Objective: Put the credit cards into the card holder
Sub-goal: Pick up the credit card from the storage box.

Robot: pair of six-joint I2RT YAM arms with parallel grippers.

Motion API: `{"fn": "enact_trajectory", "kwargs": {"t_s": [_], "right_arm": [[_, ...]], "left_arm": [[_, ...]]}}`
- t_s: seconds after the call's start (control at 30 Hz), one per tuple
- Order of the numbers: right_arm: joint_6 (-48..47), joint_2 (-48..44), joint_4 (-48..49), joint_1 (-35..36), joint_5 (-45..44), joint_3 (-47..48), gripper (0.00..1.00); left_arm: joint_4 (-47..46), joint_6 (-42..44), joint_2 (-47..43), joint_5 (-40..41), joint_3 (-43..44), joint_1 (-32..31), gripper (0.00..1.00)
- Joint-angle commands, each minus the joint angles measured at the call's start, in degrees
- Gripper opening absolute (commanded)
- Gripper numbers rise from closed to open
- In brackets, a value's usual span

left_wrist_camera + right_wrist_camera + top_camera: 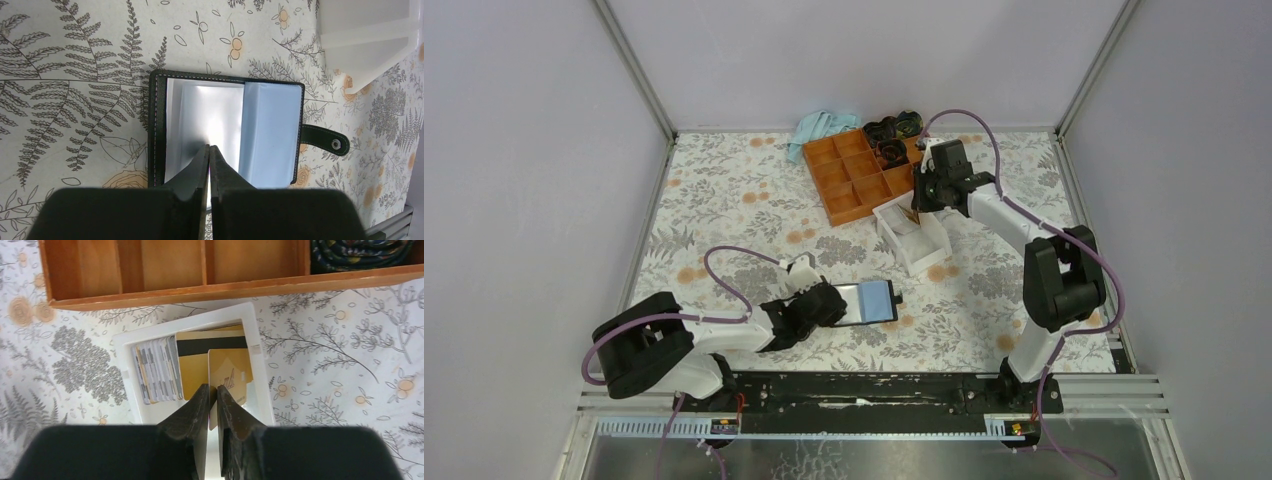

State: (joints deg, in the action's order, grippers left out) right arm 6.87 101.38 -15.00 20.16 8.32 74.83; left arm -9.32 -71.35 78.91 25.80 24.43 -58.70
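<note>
The card holder (876, 300) (270, 130) lies open on the table, light-blue lining up and snap tab to the right. My left gripper (824, 302) (209, 146) is shut, its tips resting on the holder's left page. Over at the white box (911, 243) (125, 342), several credit cards (200, 365) stand on edge. My right gripper (921, 198) (213, 386) hangs over that box. Its jaws are a narrow gap apart, and one yellow-orange card (231, 375) stands edge-on between them, against the left finger.
An orange compartment tray (854, 175) (175, 290) sits just behind the white box. Black round items (894, 128) fill its far cells, and a blue cloth (819, 125) lies at the back wall. The white box's corner (365, 45) shows beyond the holder.
</note>
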Motion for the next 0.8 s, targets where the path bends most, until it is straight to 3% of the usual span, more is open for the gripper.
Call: {"fn": "enact_trajectory", "kwargs": {"t_s": [0.0,0.3,0.47,0.77], "right_arm": [[-2.0,-3.6,-0.7,1.9,-7.8,1.3,0.16],[-3.0,-5.6,-0.9,3.2,-15.5,0.6,0.04],[-2.9,-7.9,-1.0,3.2,-16.3,0.5,0.00],[-2.1,-12.1,-1.6,3.5,-16.2,-0.3,0.00]], "left_arm": [[-2.6,0.8,0.4,0.3,0.7,-0.5,0.06],[-2.6,0.9,0.5,1.0,0.9,-0.5,0.08],[-2.7,1.3,0.1,1.2,1.0,-0.5,0.14],[-2.2,1.9,-2.5,2.2,0.2,-0.5,0.41]]}}
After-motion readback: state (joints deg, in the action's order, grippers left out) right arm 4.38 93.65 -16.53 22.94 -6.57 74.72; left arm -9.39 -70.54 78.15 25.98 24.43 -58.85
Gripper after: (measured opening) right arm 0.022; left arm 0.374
